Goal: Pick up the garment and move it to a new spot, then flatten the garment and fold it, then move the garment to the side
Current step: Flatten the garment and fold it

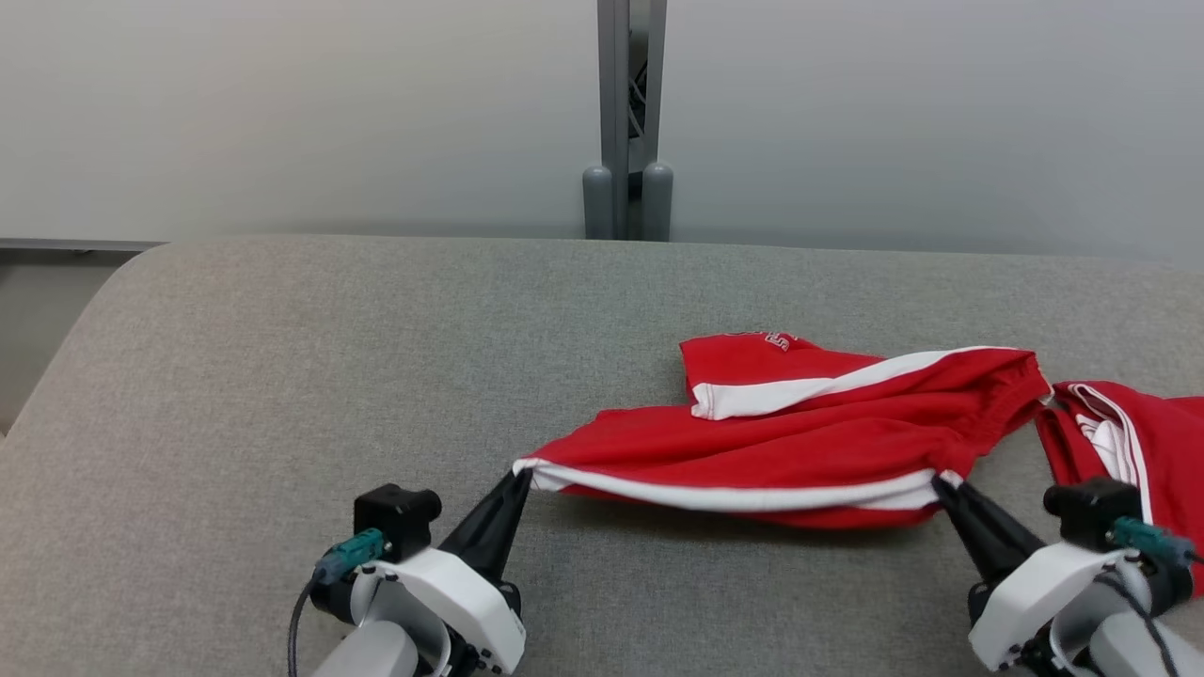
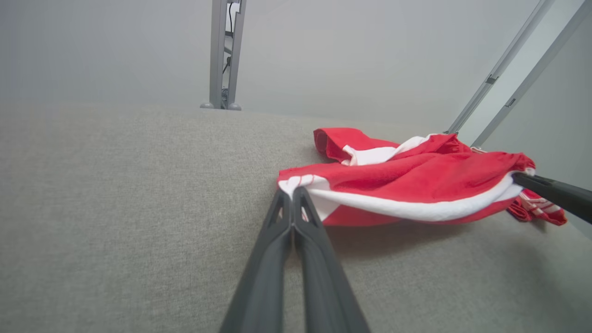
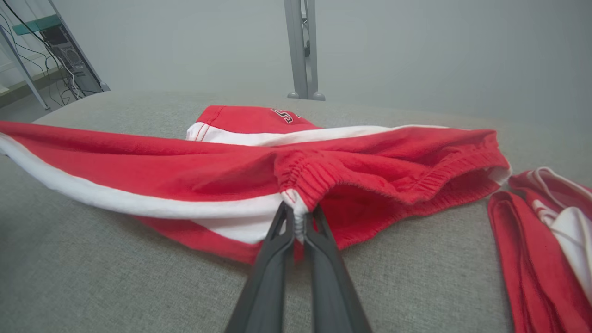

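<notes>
1. The garment (image 1: pixel 800 442), red shorts with white side stripes, lies on the grey table (image 1: pixel 329 357) at about 4 o'clock from its centre in the head view. Its near edge is raised and stretched, with a shadow beneath it, while the far part rests on the cloth surface.
2. The left jaws are closed on the white-trimmed corner at the garment's 9 o'clock end. The right jaws are closed on the end of the elastic waistband (image 3: pixel 370 171) at its 3 o'clock end. Both grips look shallow, at the very edge.
3. The step in hand appears to be the lift and carry to a new spot. To do it well, raise both arms together and level, and keep the stretched edge just taut without pulling hard, since such thin bites could slip.
4. One leg (image 1: pixel 752 362) is doubled over at the garment's 12 o'clock side. Lifting high enough would likely let it hang free before the garment is laid down.
5. Open table lies toward 9 o'clock, which seems the safer way to go.
6. As for what holds what, the table carries the garment and a second red piece (image 1: pixel 1138 432) at 3 o'clock, just beside the waistband. Keep clear of it so that it is not dragged along.
</notes>
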Controlling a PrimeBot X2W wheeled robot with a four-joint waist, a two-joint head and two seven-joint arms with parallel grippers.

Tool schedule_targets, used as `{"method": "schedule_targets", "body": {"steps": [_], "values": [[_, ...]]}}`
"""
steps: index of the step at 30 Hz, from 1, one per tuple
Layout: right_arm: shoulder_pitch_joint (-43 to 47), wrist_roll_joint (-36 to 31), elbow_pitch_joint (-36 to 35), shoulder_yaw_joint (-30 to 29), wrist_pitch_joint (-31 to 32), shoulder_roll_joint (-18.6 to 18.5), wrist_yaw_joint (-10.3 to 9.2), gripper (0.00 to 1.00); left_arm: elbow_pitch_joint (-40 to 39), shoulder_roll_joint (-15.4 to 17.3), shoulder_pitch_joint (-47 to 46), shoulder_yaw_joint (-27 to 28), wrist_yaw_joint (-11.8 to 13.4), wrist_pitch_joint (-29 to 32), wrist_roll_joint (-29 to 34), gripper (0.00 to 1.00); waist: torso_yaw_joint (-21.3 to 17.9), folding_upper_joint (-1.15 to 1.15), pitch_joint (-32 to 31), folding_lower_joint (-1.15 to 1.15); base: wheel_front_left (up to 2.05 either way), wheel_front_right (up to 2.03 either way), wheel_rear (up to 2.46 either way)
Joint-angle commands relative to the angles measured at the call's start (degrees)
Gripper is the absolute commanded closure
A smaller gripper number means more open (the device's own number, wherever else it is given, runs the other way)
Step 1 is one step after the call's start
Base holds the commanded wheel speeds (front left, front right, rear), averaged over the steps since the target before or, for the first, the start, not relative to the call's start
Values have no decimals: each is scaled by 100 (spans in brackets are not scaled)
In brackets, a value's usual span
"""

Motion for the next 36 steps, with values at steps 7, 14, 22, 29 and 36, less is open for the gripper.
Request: {"method": "schedule_targets", "body": {"steps": [7, 14, 22, 29, 36], "values": [[-582, 468, -772, 138, -30, -570, -5, 100, -713, -19, -173, 719, -8, -21, 140, 100, -155, 0, -269, 0, 0, 0, 0], [-1435, 800, -1230, 209, 139, -660, -4, 100, -738, -63, -835, 1187, 9, -21, 387, 100, -235, 0, -488, 0, 0, 0, 0], [-2454, 1096, -1124, 177, 227, -400, -5, 100, -333, 19, -1773, 1438, 196, -21, 561, 100, -313, 0, -717, 0, 0, 0, 0], [-2752, 1437, -824, 72, 239, -112, -4, 100, -263, -15, -1984, 1655, 308, -21, 625, 100, -291, 0, -851, 0, 0, 0, 0], [-2689, 1659, -737, 239, 279, -146, -4, 100, -193, -73, -1821, 1697, 246, -21, 683, 100, -222, 0, -863, 0, 0, 0, 0]]}}
